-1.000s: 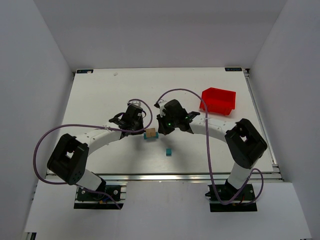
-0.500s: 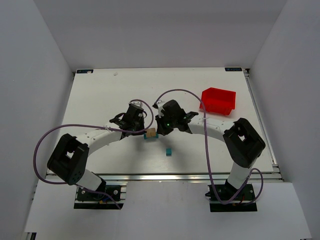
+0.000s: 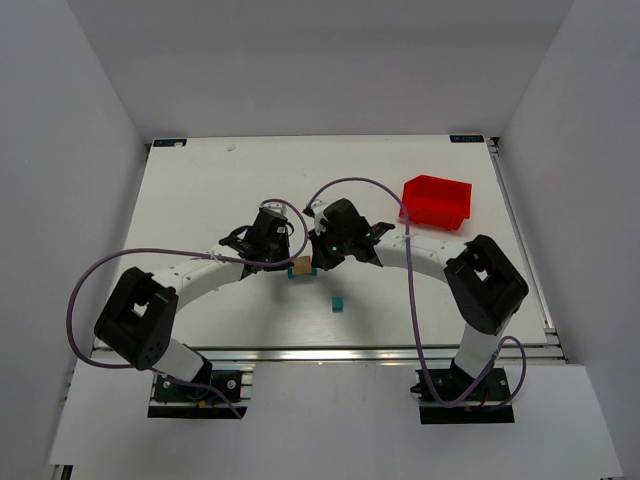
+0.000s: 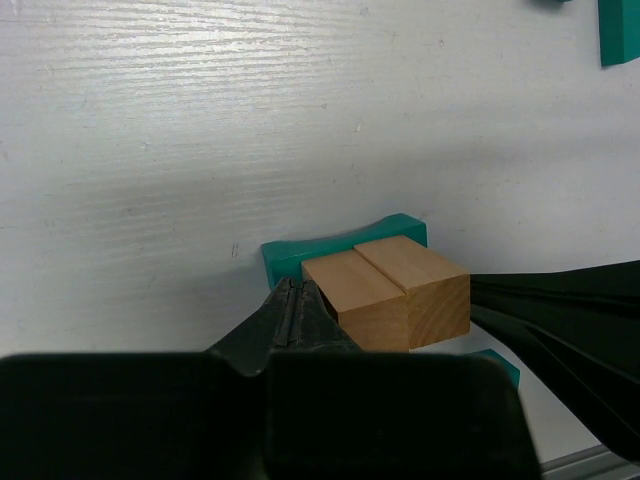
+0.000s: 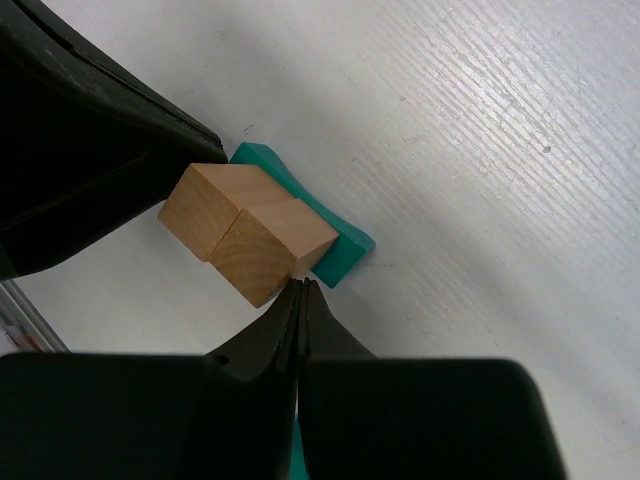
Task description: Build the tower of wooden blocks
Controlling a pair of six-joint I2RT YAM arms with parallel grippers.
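Judged partly built: wood block tower (image 3: 299, 268) mid-table between the arms, with tan block (image 4: 390, 290) resting on a teal base (image 4: 330, 248); flanked by left gripper (image 4: 297, 305) and right gripper (image 5: 300, 300), both pinched shut on nothing, tips at the tan block's opposite sides; left to add, apparently, the loose teal cube (image 3: 339, 303) nearby. Well apart to the right, red bin (image 3: 432, 221), showing no block inside.

The right arm (image 3: 440, 252) has been swung slightly leftward, its elbow (image 3: 485, 280) drawn inward and away from the near edge, and its closed fingers (image 5: 312, 325) brought closer against the tan blocks (image 5: 245, 230).
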